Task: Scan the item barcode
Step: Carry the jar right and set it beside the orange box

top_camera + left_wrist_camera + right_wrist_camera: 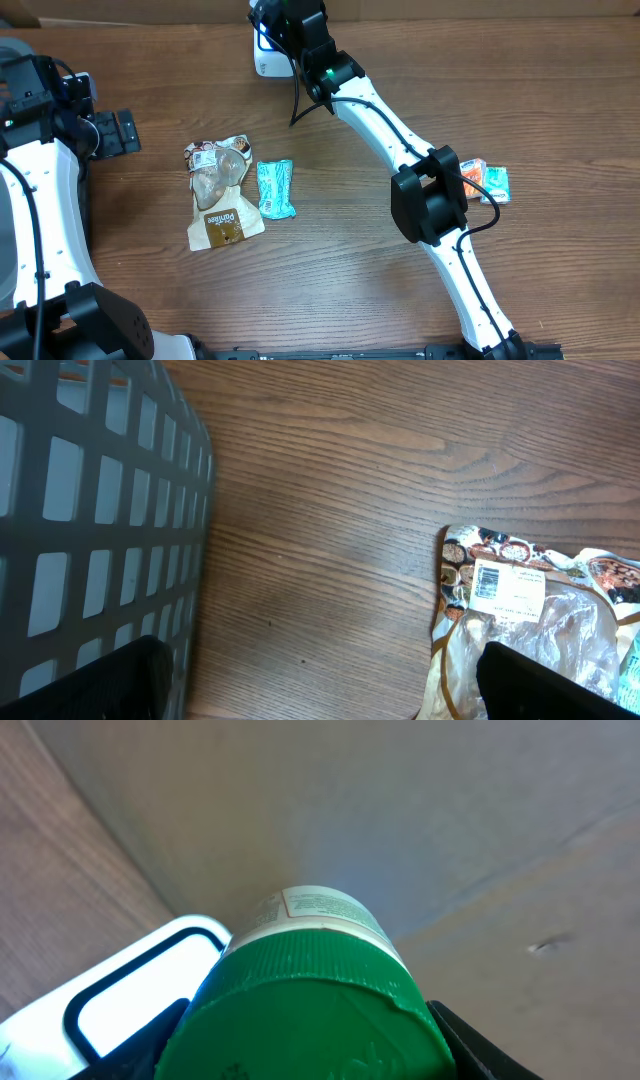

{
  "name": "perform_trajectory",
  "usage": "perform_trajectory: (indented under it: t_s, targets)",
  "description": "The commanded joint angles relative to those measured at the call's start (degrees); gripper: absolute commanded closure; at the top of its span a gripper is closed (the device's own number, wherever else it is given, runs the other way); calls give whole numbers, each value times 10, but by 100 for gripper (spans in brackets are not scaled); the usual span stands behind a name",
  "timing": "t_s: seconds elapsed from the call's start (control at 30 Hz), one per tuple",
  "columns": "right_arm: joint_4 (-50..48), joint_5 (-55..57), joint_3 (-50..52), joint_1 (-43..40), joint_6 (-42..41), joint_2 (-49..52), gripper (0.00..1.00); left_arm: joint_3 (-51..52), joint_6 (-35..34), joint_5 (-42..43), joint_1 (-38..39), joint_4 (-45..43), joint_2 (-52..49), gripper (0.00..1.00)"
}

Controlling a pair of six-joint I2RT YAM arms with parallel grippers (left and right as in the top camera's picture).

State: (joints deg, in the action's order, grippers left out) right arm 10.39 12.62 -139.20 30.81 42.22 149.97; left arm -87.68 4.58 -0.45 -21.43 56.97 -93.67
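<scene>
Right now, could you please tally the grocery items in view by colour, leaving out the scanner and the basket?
brown pouch: 1
teal packets: 2
orange packet: 1
green-capped bottle: 1
Total: 5

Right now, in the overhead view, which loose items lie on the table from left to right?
brown snack pouch → teal packet → orange packet → small teal packet
</scene>
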Motion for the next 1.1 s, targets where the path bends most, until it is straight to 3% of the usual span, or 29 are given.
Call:
perform_trajectory:
  t_s: [0.0, 0.27, 0.4, 0.67, 0.8, 1.07]
  targets:
    - [33, -27, -6, 2, -34, -70, 66, 2, -8, -3, -6, -2, 3, 0]
    - [298, -61, -6, -2, -259, -247, 65, 2, -8, -4, -6, -3, 3, 0]
    - [507, -63, -6, -16, -391, -339, 65, 2, -8, -3, -6, -2, 3, 0]
    - [779, -63, -6, -96, -453, -348, 61, 2, -8, -3, -6, -2, 3, 0]
    - [819, -87, 12, -154, -452, -307, 61, 2, -8, -3, -6, -3, 3, 1]
    - [757, -128, 165, -245, -452, -265, 61, 2, -8, -3, -6, -2, 3, 0]
